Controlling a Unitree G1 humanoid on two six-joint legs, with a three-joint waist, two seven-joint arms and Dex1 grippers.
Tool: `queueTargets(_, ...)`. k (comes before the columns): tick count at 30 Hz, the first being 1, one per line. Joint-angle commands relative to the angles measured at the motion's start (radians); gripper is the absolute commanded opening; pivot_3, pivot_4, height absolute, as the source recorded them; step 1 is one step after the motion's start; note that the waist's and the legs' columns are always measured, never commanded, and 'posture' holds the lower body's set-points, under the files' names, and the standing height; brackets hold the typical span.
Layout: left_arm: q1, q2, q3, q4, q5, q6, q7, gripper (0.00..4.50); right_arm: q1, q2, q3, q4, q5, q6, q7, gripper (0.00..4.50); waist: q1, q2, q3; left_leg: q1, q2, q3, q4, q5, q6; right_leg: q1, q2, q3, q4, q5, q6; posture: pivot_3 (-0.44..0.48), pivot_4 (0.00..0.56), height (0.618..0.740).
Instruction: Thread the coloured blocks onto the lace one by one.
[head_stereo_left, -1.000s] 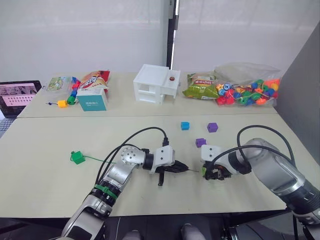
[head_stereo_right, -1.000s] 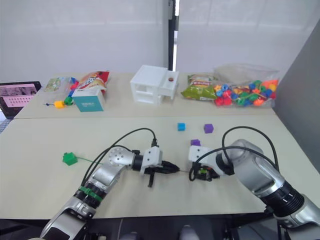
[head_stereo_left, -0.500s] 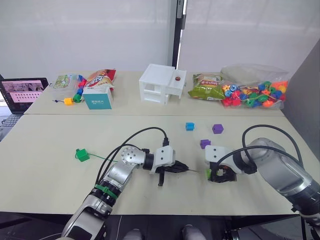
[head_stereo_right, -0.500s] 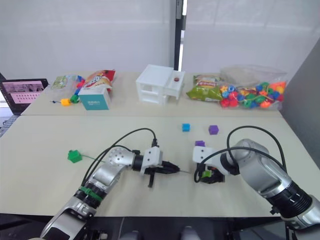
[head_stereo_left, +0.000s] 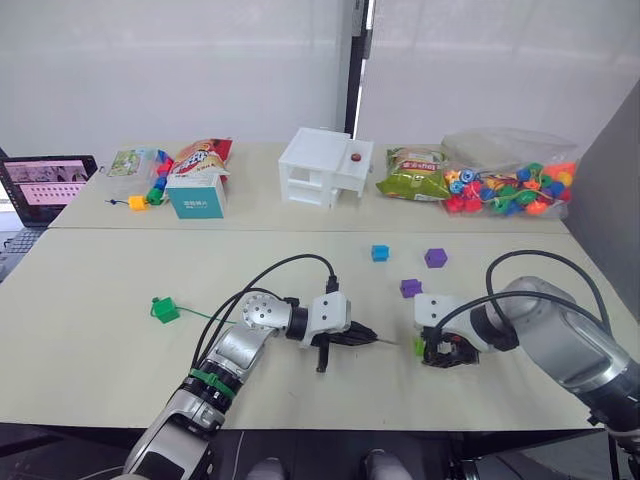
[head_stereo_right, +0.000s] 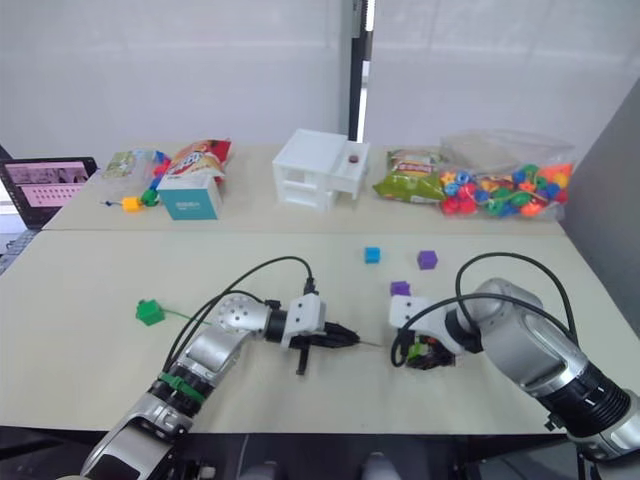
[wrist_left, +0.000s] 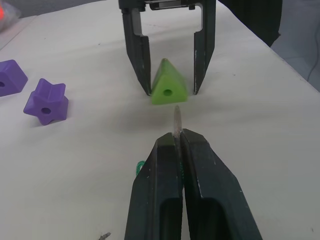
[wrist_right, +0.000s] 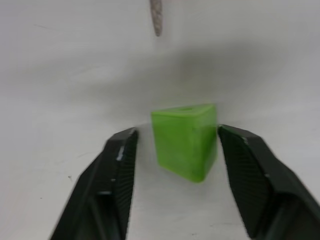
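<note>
Left hand (wrist_left: 177, 137) pinched on the lace (wrist_left: 177, 120) tip, mid-bench near front edge. Right hand (wrist_right: 175, 145) open astride light green wedge (wrist_left: 168, 91), not touching. Packet labels unreadable.

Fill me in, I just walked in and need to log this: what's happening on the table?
A robot is threading blocks onto a green cord. Its left pincer is shut on the cord's stiff tip, aimed at a light green wedge. The right pincer is open around that wedge, which rests on the table. One dark green block sits at the cord's far end; a blue cube and two purple blocks wait nearby.
</note>
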Motion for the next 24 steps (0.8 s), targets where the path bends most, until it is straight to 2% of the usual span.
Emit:
queueTargets(1,-0.015,-0.005,0.001,-0.019,0.002,-0.023,0.006,0.0,0.027,0.011,0.026,0.035,-0.001,0.018,-0.019,1.28,-0.003,0.0,0.0,0.001,0.0,0.0,0.0,0.0,0.0,0.0,0.0,0.0,0.0,0.0,0.0,0.0,0.15,0.74)
queueTargets(9,-0.019,-0.019,-0.003,-0.005,0.017,-0.034,0.015,0.0,0.044,0.04,-0.032,-0.002,0.079,0.096,-0.022,1.28,-0.001,-0.001,0.0,0.003,0.0,0.0,0.0,0.0,0.0,0.003,0.0,0.0,0.0,0.0,0.0,0.0,0.15,0.74)
queueTargets(24,-0.072,-0.094,-0.052,0.077,0.085,-0.03,0.051,0.0,0.049,0.05,-0.019,-0.024,0.108,0.117,-0.055,1.28,-0.006,-0.001,0.0,0.003,0.0,0.0,0.0,0.0,0.0,0.002,0.001,0.0,0.0,0.0,0.0,0.0,0.15,0.74)
